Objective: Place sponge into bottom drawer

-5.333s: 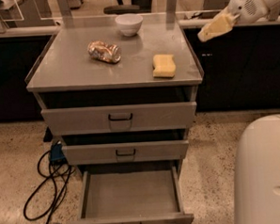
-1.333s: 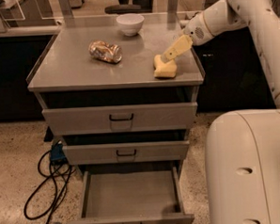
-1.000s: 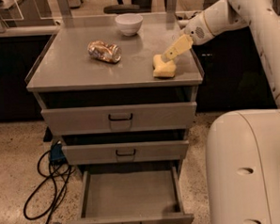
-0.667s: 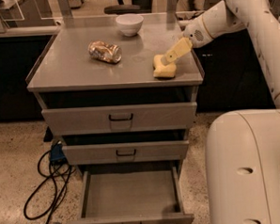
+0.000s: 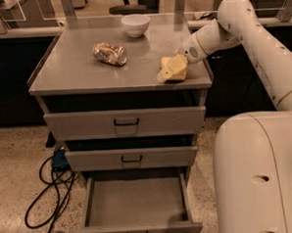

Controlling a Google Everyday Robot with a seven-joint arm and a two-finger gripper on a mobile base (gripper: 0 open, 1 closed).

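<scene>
Sponge [image 5: 179,75] at cabinet top's [image 5: 79,68] right edge, end effector [image 5: 167,73] upon it, grip unclear; bottom drawer [image 5: 136,203] open

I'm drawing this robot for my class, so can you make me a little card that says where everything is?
sponge: front right of the cabinet top, not in a drawer yet
hand: down at the sponge
bottom drawer: pulled open, looks empty
white bowl: back of the cabinet top
can: middle of the cabinet top, lying down
top drawer and middle drawer: shut
</scene>
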